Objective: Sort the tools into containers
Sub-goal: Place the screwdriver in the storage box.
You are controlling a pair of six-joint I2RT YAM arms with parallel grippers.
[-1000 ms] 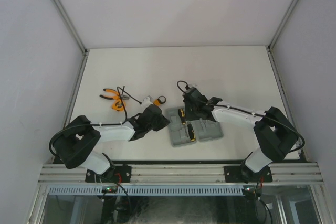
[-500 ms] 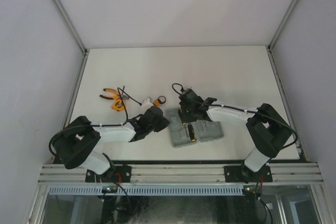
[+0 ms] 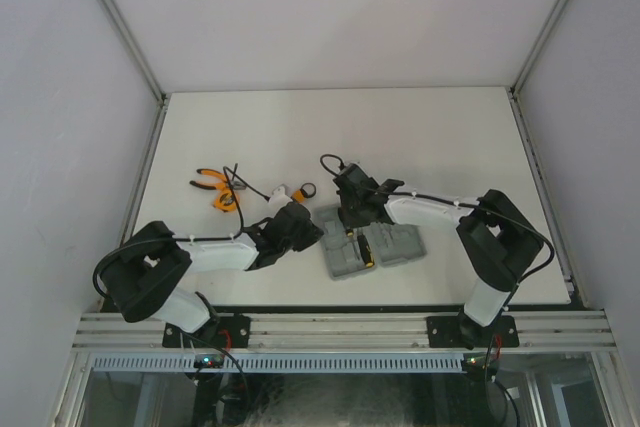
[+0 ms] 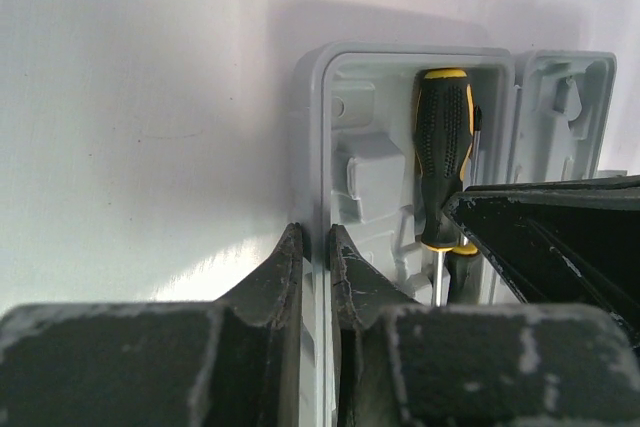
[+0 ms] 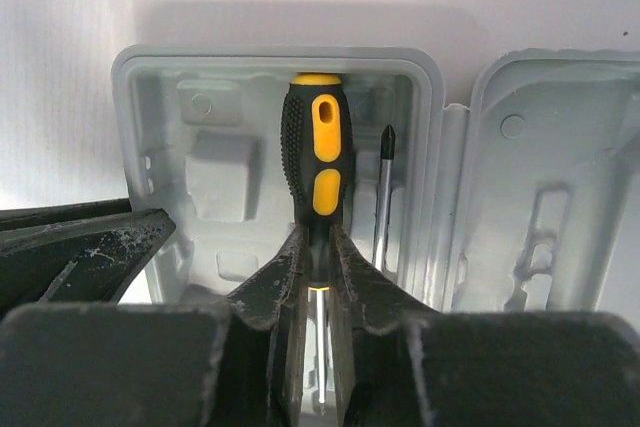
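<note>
The grey hinged case lies open in front of the arms. My left gripper is shut on the left wall of the case's left half. A yellow-and-black screwdriver lies lengthwise in that half. My right gripper is shut on the neck of its handle. A second screwdriver's shaft lies just to its right. In the top view the left gripper is at the case's left edge and the right gripper is over the case. Orange-handled pliers and a small ringed tool lie on the table to the left.
The case's right half shows only bare moulded recesses. The left gripper's black body sits close beside my right fingers. A black cable loops between the pliers and the ringed tool. White walls enclose the table.
My right gripper has shifted left over the case's left half and its jaws have closed in on the screwdriver. The left arm has not moved.
</note>
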